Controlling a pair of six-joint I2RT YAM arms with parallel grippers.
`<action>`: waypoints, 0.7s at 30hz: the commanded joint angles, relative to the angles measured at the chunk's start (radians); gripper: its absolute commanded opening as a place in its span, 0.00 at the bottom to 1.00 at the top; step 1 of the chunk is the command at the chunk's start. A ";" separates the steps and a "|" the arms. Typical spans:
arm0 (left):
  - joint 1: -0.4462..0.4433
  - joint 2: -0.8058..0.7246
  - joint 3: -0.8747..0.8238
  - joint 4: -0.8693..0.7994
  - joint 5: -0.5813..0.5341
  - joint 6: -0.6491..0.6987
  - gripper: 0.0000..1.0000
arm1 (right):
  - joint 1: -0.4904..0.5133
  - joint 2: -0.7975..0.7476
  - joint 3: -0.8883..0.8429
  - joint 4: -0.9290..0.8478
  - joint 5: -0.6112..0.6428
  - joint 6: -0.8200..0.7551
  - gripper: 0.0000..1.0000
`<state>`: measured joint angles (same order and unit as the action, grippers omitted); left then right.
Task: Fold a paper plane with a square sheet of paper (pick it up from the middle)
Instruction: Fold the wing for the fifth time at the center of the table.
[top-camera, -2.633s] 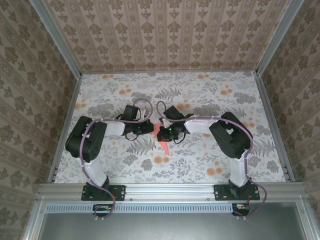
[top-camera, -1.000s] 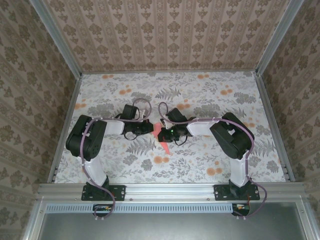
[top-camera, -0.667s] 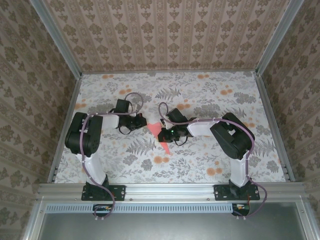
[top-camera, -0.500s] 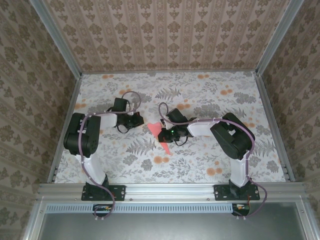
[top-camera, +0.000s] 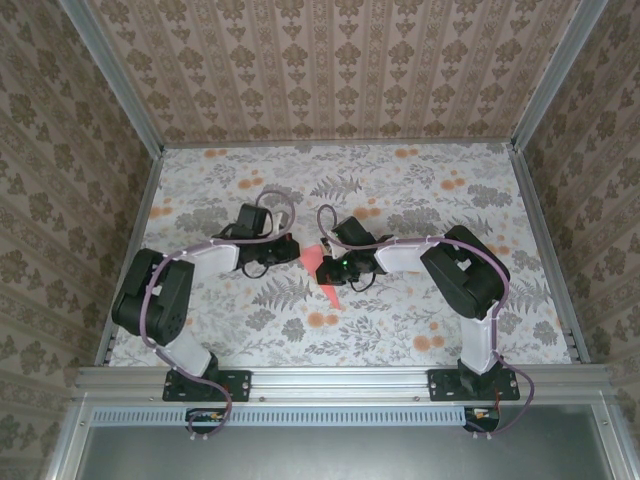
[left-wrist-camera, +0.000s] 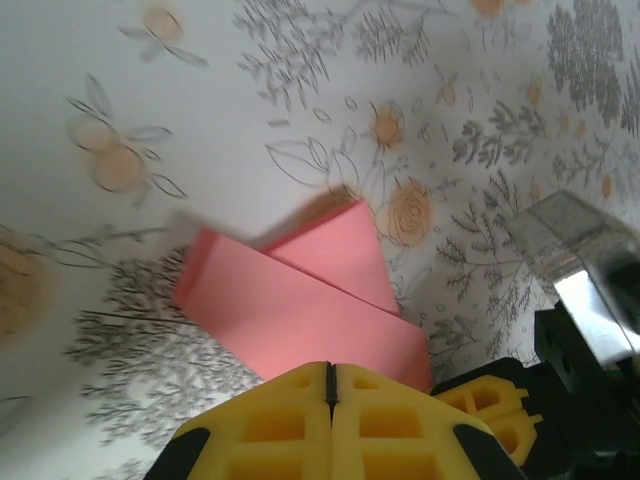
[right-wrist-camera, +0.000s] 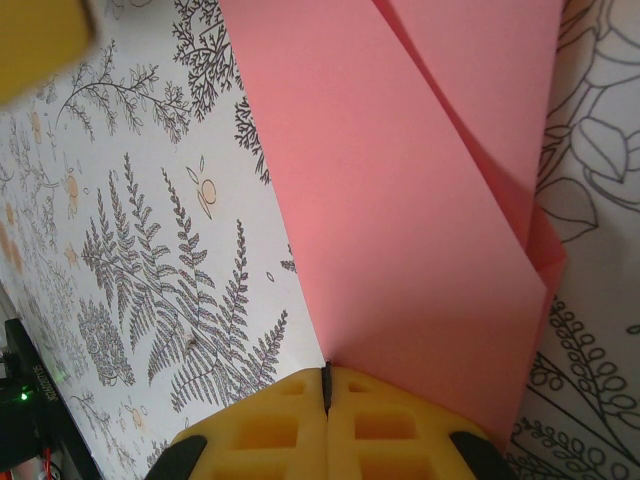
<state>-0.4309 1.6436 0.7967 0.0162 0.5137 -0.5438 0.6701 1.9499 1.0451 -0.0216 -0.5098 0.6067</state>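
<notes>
Left gripper (top-camera: 288, 251): jaws were shut, the yellow fingers (left-wrist-camera: 290, 420) pressed flat together with only a seam between them; nothing was held. In the left wrist view the tips sat at the near edge of the pink paper (left-wrist-camera: 300, 300), and whether they touched it could not be told.
Right gripper (top-camera: 331, 268): also closed, the fingers (right-wrist-camera: 380, 430) meeting along a thin seam. Its tips lay against the paper's edge (right-wrist-camera: 400, 200); whether a layer was pinched between them could not be told.
Pink paper, position (top-camera: 329, 291): it lay on the table near the middle, between the two grippers, with one pointed tip reaching toward the arm bases.
Pink paper, shape: partly folded, with a longer panel lying over a smaller flap and straight creases at the overlaps.
Gripper spacing: the left gripper was just beside the paper's left edge and the right gripper over its right part, so the two stood close together.
Table (top-camera: 400, 330): covered in a white cloth printed with grey ferns and small orange flowers.
Walls (top-camera: 340, 60): brown patterned panels on three sides.
Rail (top-camera: 340, 380): an aluminium bar at the near edge carried both arm bases.
</notes>
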 joint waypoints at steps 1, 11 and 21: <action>-0.019 0.053 0.009 0.050 0.012 -0.043 0.00 | 0.002 0.034 -0.054 -0.151 0.029 0.005 0.02; -0.103 0.165 0.055 -0.064 -0.122 -0.039 0.00 | 0.002 -0.020 -0.046 -0.158 -0.029 -0.005 0.03; -0.106 0.211 0.014 -0.070 -0.170 -0.057 0.00 | 0.005 -0.082 -0.132 -0.200 -0.098 -0.048 0.06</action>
<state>-0.5373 1.7813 0.8467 0.0196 0.4637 -0.5842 0.6651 1.8915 0.9775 -0.0589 -0.5545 0.5888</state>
